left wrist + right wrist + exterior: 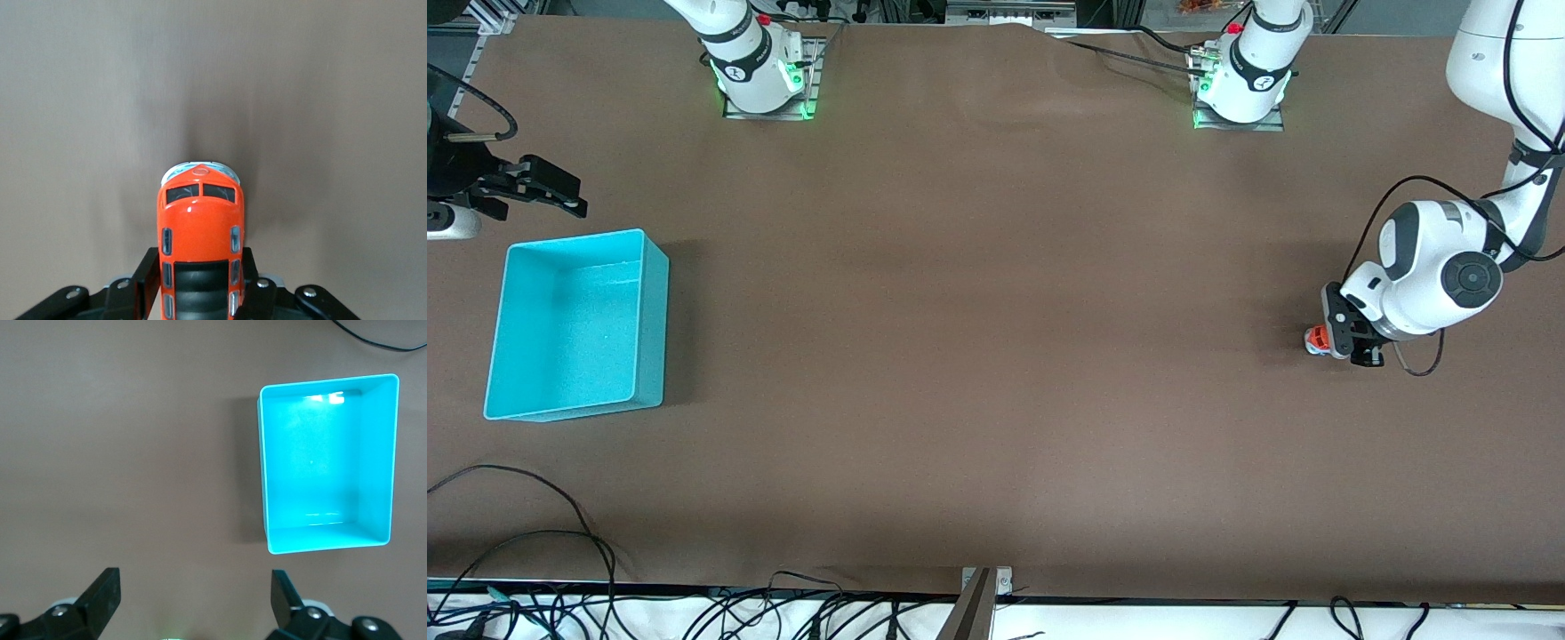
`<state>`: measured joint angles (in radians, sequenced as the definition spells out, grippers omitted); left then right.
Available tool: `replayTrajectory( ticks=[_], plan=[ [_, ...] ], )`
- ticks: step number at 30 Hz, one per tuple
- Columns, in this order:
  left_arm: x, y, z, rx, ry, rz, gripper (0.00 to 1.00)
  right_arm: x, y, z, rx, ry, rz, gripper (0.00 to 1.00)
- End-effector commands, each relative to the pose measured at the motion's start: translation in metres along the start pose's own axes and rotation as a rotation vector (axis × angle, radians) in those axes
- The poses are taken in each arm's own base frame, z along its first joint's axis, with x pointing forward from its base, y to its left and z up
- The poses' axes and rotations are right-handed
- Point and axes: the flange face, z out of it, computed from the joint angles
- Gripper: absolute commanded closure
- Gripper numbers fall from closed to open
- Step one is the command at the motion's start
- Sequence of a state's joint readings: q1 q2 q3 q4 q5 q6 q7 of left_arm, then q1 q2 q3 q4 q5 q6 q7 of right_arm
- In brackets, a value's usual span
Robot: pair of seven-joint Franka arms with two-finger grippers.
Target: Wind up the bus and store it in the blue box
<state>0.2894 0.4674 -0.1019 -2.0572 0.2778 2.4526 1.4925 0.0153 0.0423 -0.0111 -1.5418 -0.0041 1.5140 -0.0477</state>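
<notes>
The bus [1315,340], small and orange with a dark roof panel, is at the left arm's end of the table. My left gripper [1341,336] is shut on its sides, low at the table surface. In the left wrist view the bus [200,213] points away between the black fingers [148,275]. The blue box [578,324] stands empty at the right arm's end. My right gripper [569,197] is open and empty, hovering over the table just beside the box on the robots' side. The right wrist view shows the box [327,463] ahead of the open gripper [197,587].
The brown table [996,356] stretches wide between the bus and the box. Both arm bases stand along the robots' edge. Loose cables [560,551] lie along the edge nearest the front camera.
</notes>
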Motion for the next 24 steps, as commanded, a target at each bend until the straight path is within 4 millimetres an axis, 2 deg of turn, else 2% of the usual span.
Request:
replayTrajectory(
  ticks=[1,7,11,24],
  plan=[
    [-0.025,0.001,0.032,0.011,0.003,0.009,0.73,0.000,0.001,-0.007,0.015,0.008,0.011,0.00],
    [-0.028,0.003,0.053,0.020,0.026,0.012,0.73,0.000,0.001,-0.007,0.016,0.008,0.011,0.00],
    [-0.038,0.005,0.057,0.016,0.033,-0.003,0.73,0.001,0.001,-0.006,0.015,0.006,0.011,0.00],
    [-0.091,0.020,0.071,0.008,0.072,-0.005,0.73,0.000,0.001,-0.007,0.015,0.008,0.011,0.00]
  ],
)
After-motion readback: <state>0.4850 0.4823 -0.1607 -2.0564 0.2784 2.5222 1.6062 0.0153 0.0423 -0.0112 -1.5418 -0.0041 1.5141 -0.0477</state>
